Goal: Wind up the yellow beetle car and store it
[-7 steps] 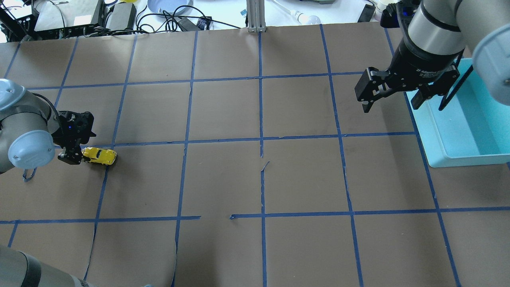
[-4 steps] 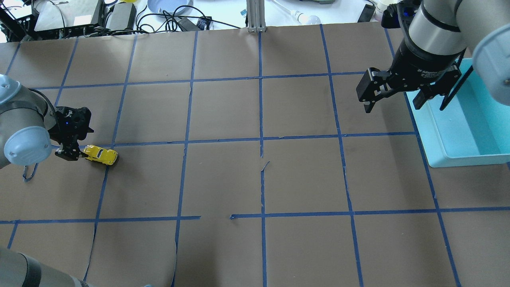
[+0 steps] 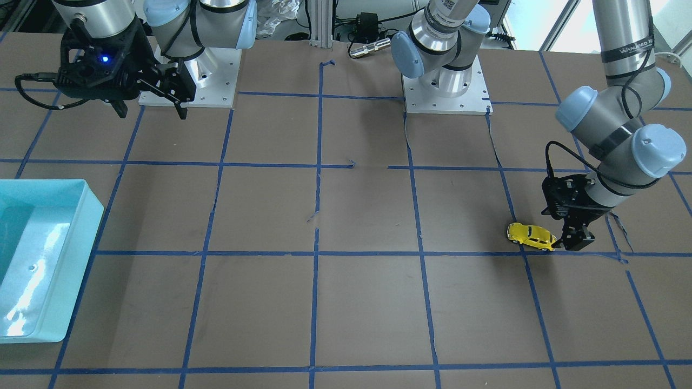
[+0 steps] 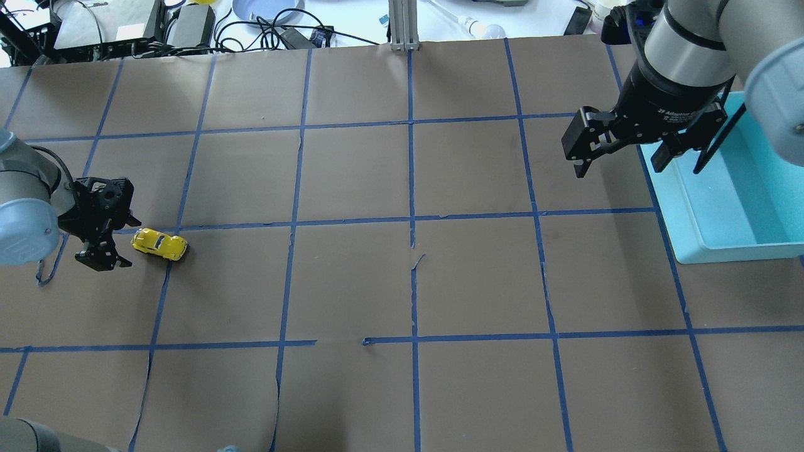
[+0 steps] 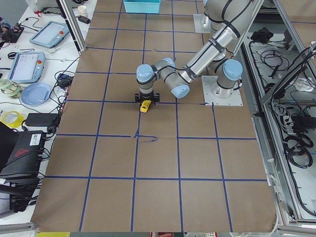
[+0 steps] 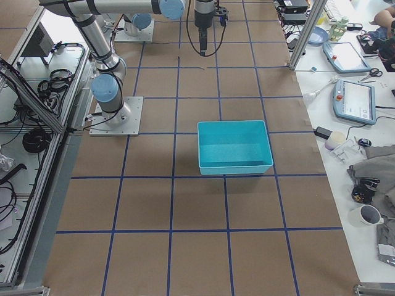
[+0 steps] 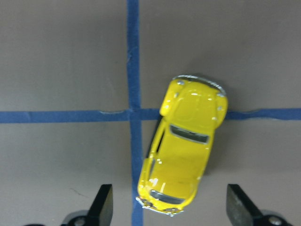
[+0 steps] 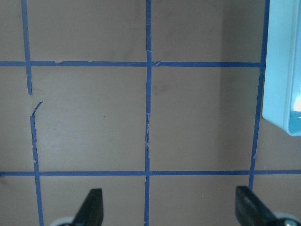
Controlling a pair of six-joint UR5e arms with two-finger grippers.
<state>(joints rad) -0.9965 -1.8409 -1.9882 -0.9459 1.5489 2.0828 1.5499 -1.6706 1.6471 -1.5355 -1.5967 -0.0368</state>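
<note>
Car (image 4: 159, 243) on table (image 4: 352, 282), far from bin (image 4: 735, 251)

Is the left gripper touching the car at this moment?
Apart. In the left wrist view the car lies between the open fingers of the left gripper, with bare table showing on each side of it.

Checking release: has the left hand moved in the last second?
Yes. The left hand rose from the tape cross, leaving the car.
</note>
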